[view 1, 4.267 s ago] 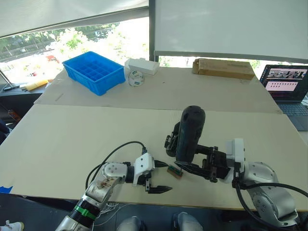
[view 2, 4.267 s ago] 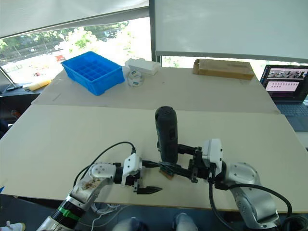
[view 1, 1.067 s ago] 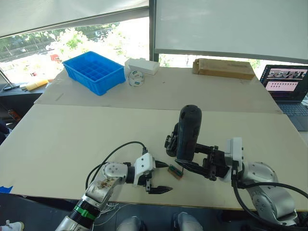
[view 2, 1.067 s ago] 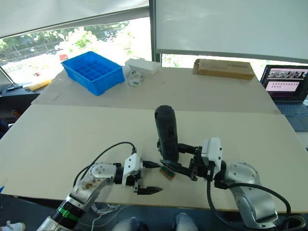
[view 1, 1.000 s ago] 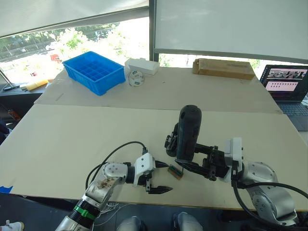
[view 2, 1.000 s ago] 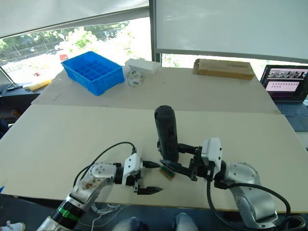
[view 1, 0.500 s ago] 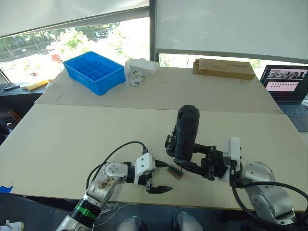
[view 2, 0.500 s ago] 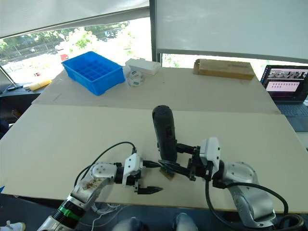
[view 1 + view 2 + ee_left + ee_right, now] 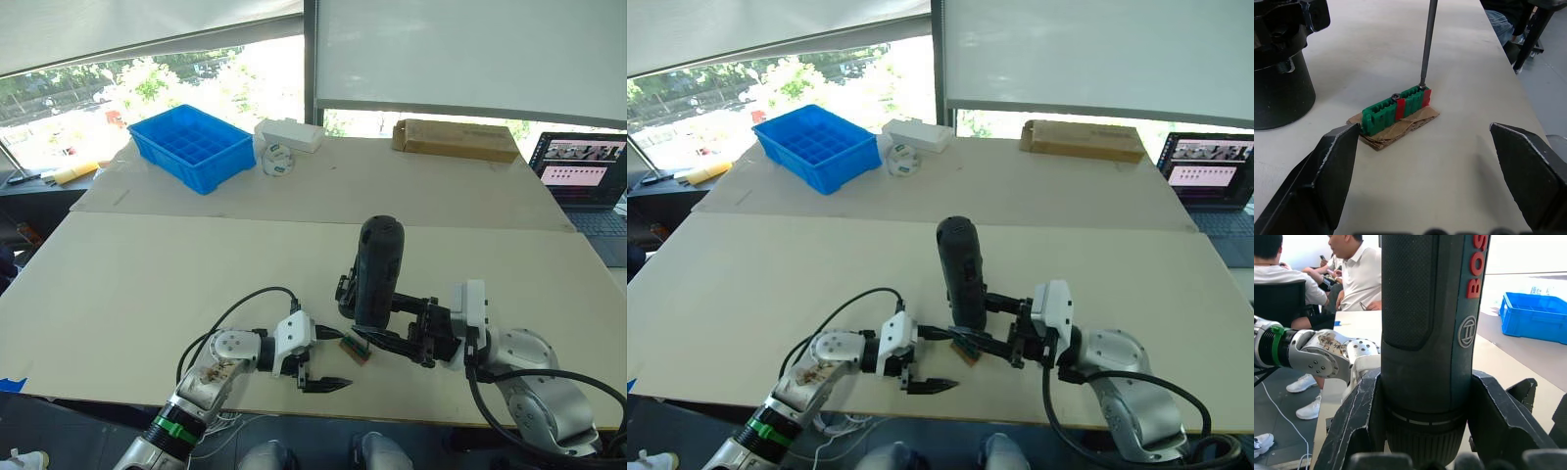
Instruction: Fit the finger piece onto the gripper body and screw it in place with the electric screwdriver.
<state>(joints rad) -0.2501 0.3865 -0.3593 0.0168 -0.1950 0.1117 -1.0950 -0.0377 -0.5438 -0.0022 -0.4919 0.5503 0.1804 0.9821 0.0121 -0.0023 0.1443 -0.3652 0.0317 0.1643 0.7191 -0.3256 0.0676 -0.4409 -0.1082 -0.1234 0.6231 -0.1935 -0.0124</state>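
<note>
The electric screwdriver [image 9: 378, 270] is a thick black cylinder standing nearly upright, with my right gripper [image 9: 390, 339] shut on its lower end; its fingers [image 9: 1360, 423] clasp the barrel. Its thin metal bit [image 9: 1426, 44] comes down onto a screw on top of a small green-and-red block [image 9: 1396, 108]. The block lies on a scrap of cardboard on the table. The black gripper body [image 9: 1278, 73] stands just behind the block, partly hidden by the screwdriver [image 9: 960, 272]. My left gripper [image 9: 338, 360] rests open on the table, its fingertips just short of the block. The finger piece is hidden.
At the table's far side stand a blue compartment bin [image 9: 191, 145], a white box [image 9: 289, 134], a tape roll [image 9: 276, 162] and a long cardboard box [image 9: 454, 138]. A laptop [image 9: 583, 171] sits far right. People [image 9: 1359, 274] sit beyond the table's near edge.
My right gripper has shifted the screwdriver slightly left and stood it more upright. The left arm and the green block have not moved.
</note>
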